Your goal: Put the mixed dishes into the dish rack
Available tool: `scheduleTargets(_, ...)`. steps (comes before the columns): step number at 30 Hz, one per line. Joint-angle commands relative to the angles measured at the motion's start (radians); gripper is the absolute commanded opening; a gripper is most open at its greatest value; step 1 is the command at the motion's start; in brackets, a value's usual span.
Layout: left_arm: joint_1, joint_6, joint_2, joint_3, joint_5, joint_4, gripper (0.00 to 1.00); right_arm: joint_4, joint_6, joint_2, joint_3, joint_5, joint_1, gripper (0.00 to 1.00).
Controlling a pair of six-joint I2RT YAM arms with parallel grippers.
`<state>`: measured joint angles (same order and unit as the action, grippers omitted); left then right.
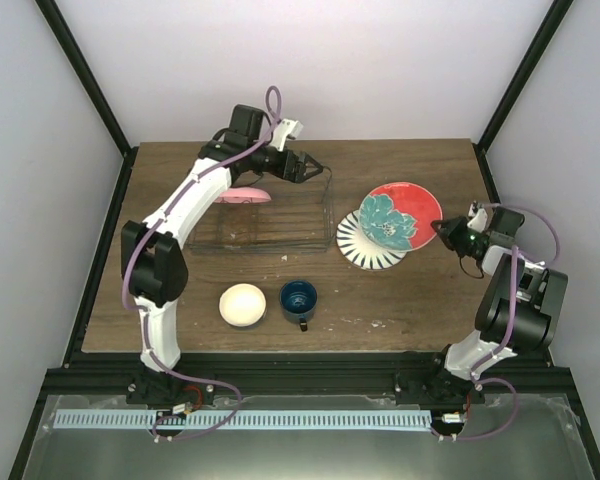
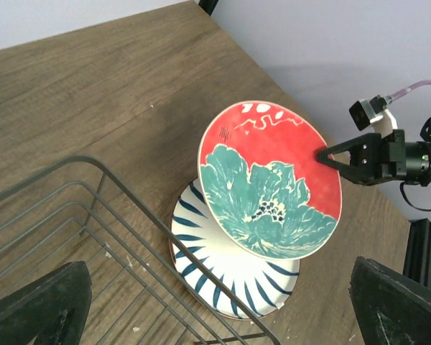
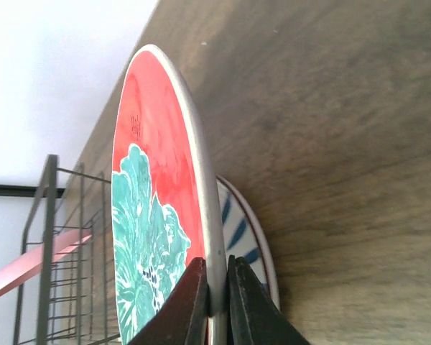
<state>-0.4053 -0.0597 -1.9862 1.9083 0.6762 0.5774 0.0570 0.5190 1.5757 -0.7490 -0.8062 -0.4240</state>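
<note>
Top external, red plate tilted, facing rack

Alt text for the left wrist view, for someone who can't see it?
The right gripper pinches the rim of the red plate with teal flowers, holding it tilted over the striped white plate on the wooden table. A corner of the grey wire dish rack fills the lower left.
</note>
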Motion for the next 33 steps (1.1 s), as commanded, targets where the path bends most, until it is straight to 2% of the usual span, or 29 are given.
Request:
scheduleTargets(1,-0.007,-0.026,-0.031,0.059,0.037,0.008,1.0,0.201,0.062,-0.025,-0.019,-0.234,-0.007,0.01)
scheduleTargets(12,-0.01,-0.038,-0.065,0.081,0.061,-0.008,1.0,0.377,0.153,-0.077,-0.011,-0.338,-0.007,0.01)
scheduleTargets(18,-0.013,-0.036,-0.073,0.067,0.063,-0.022,1.0,0.537,0.273,-0.081,-0.001,-0.386,-0.002,0.01)
scheduleTargets(33,-0.018,-0.027,-0.077,0.04,0.054,-0.044,1.0,0.565,0.298,-0.086,-0.048,-0.38,0.075,0.01)
